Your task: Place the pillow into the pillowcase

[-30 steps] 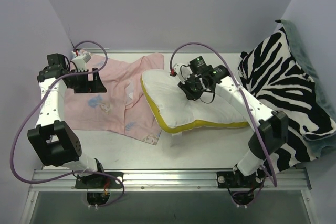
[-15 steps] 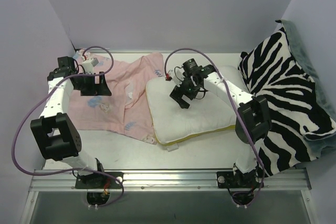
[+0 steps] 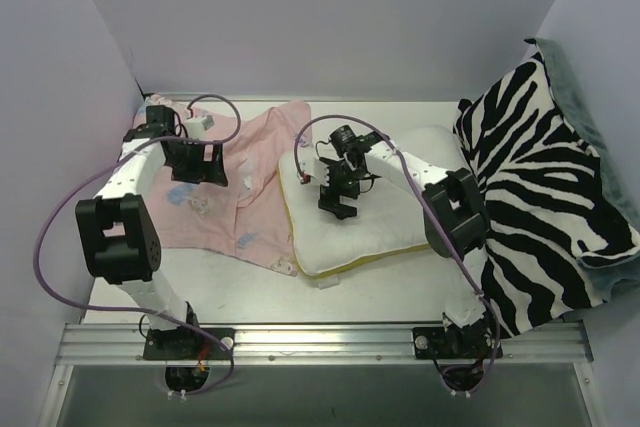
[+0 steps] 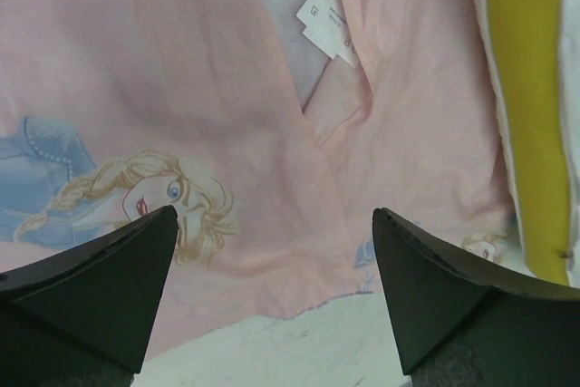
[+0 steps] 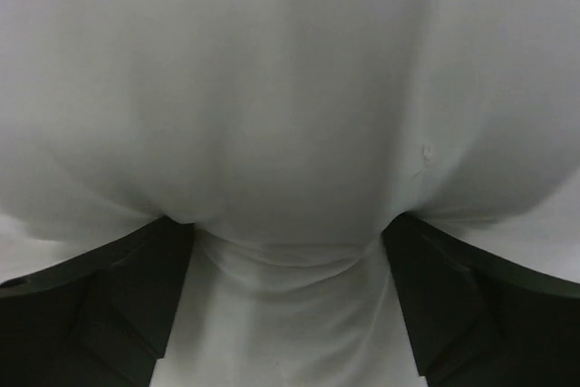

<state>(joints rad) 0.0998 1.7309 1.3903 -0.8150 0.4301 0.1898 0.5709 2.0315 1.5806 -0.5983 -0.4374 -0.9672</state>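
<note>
Right gripper (image 3: pixel 337 199) (image 5: pixel 285 305): jaws spread wide, fingertips (image 5: pixel 136 269) pressed into the top of the plump white rectangular pillow with the yellow side band (image 3: pixel 372 222) (image 5: pixel 290 88), with a low fold of its cover between them, not pinched. Left gripper (image 3: pixel 203 169) (image 4: pixel 276 296): jaws likewise spread, holding nothing, poised over the thin pale pink pillowcase printed with a blonde cartoon princess (image 3: pixel 250 182) (image 4: pixel 181 88). The pillowcase lies flat and creased, with white sewn-in labels (image 4: pixel 326 20) showing. The pillow lies outside it, its left edge touching the case's right edge. Both rest on a white tabletop (image 3: pixel 230 282) enclosed by pale lilac walls (image 3: pixel 330 17). A black-and-white zebra-striped blanket (image 3: pixel 540 177) is heaped at the right.
</note>
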